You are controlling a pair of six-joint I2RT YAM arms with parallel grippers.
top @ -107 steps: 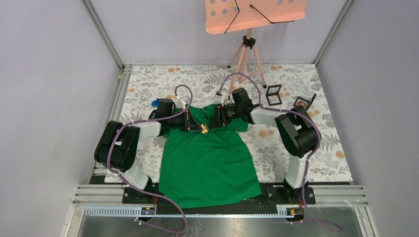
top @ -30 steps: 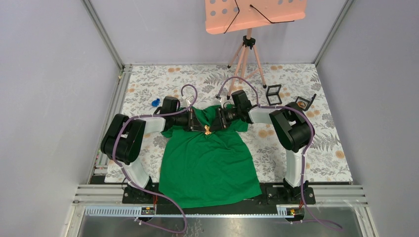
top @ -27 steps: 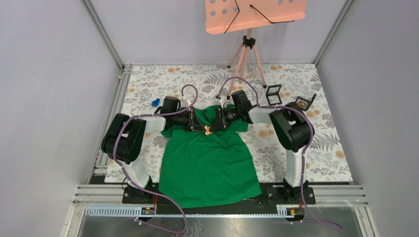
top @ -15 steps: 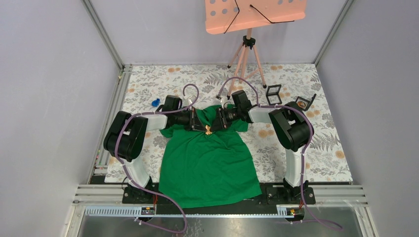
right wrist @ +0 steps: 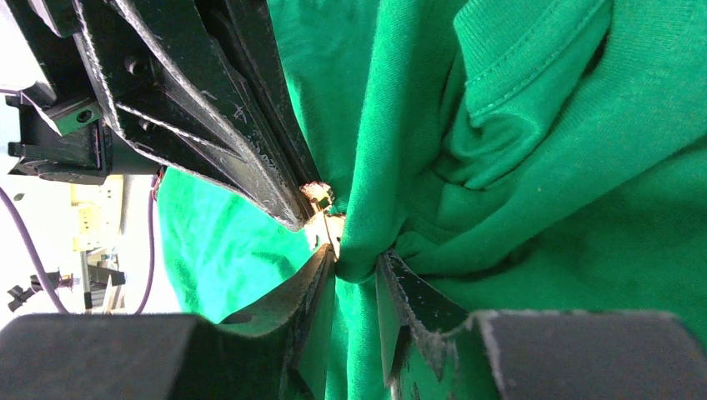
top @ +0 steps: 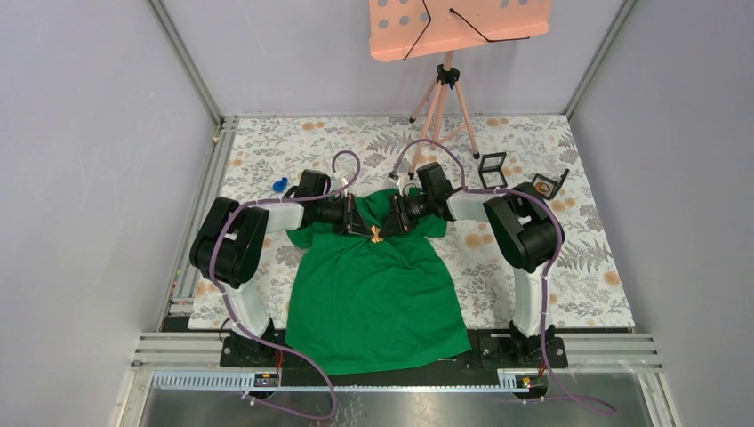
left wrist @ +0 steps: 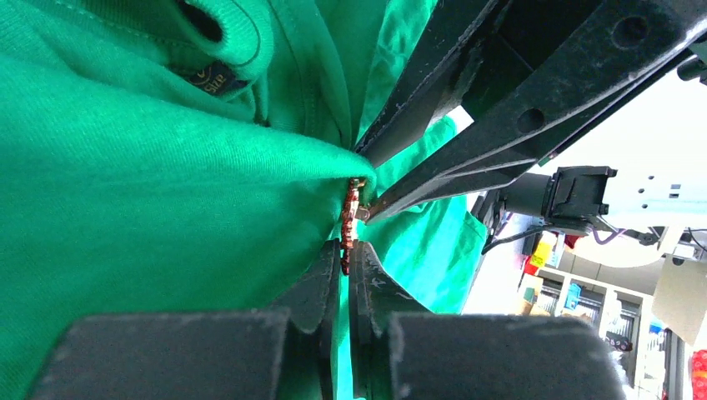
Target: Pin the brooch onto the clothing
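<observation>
The bright green T-shirt point(top: 378, 294) lies flat on the flowered mat, neck away from the arm bases. A small gold and copper brooch point(top: 375, 235) sits just below the collar, between the two grippers. My left gripper point(top: 364, 229) is shut on the brooch point(left wrist: 350, 225), its edge pinched between the jaws. My right gripper point(top: 388, 229) is shut on a bunched fold of the T-shirt point(right wrist: 363, 258) right beside the brooch point(right wrist: 319, 197). The two grippers meet tip to tip. The brooch's pin is hard to make out.
A blue clip point(top: 279, 185) lies on the mat left of the left wrist. Two small open black boxes point(top: 492, 169) point(top: 544, 185) stand at the back right. An orange music stand on a tripod point(top: 445, 84) stands at the back. Metal frame rails edge the mat.
The left arm has crept right and forward, and the right gripper's tips have closed in beside the brooch. The brooch has moved a little right with the left gripper, and the shirt's collar area has barely shifted.
</observation>
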